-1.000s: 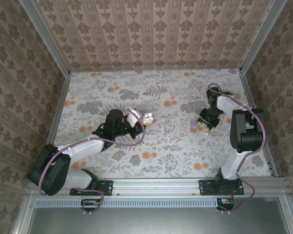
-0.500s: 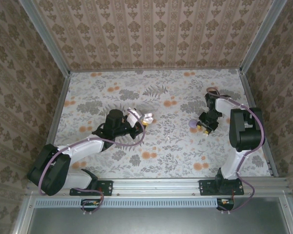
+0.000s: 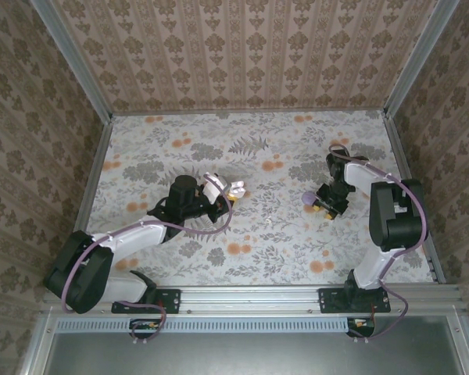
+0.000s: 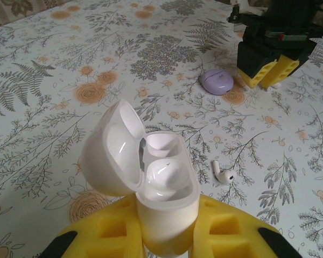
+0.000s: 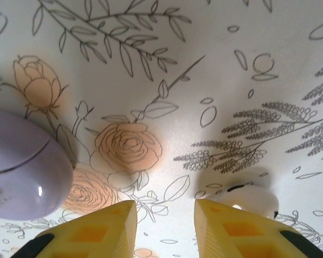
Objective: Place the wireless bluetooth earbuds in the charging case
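1. top view: the left gripper (image 3: 227, 194) sits near the middle of the table (image 3: 180, 133), closed on the white case (image 3: 236, 188). an earbud (image 3: 267, 223) lies loose on the table between the two grippers, nearer the front edge. the right gripper (image 3: 324, 206) hangs low toward the right edge, with the purple disc (image 3: 307, 199) just beside it.
2. left wrist view: yellow fingers (image 4: 226, 231) clamp the base of the case (image 4: 167, 188), which stands upright with its lid swung open. the earbud (image 4: 224, 175) lies on the table near the case, not touching it. farther off, the purple disc (image 4: 217, 81) lies just beside the right gripper (image 4: 265, 80).
3. right wrist view: the right gripper (image 5: 165, 217) has its fingers apart, holding nothing. the purple disc (image 5: 21, 166) lies outside one finger. a second earbud (image 5: 247, 200) lies right by the other finger; i cannot tell whether they touch.
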